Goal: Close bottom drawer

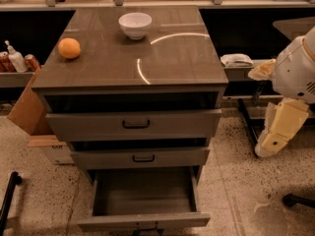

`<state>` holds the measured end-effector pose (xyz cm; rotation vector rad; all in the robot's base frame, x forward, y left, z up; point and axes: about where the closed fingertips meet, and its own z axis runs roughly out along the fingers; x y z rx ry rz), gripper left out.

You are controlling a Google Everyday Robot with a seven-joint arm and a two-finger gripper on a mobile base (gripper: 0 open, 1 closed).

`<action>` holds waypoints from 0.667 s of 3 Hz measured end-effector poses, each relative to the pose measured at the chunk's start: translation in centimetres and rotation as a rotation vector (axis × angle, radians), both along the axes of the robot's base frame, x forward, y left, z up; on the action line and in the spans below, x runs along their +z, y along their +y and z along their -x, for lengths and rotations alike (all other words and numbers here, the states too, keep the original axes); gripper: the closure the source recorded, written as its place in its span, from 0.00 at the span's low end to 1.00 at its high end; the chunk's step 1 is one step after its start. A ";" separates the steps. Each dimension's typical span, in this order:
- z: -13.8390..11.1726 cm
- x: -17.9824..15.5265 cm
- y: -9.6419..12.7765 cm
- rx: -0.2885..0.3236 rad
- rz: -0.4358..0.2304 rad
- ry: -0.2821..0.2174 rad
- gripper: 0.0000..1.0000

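We see the bottom drawer (142, 195) pulled far out toward us at the near foot of the desk (177, 65). It is empty inside, and its front panel sits at the lower edge of view. Our claw (267, 145) hangs off to the right, well apart from the drawer and pointing down. It is open. It is moving down and to the left, probably so the arm can swing in front of the panel and push it inward.
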<state>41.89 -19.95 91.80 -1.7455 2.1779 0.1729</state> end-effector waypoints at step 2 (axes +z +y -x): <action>1.1 -9.3 2.5 0.117 -0.122 0.019 0.00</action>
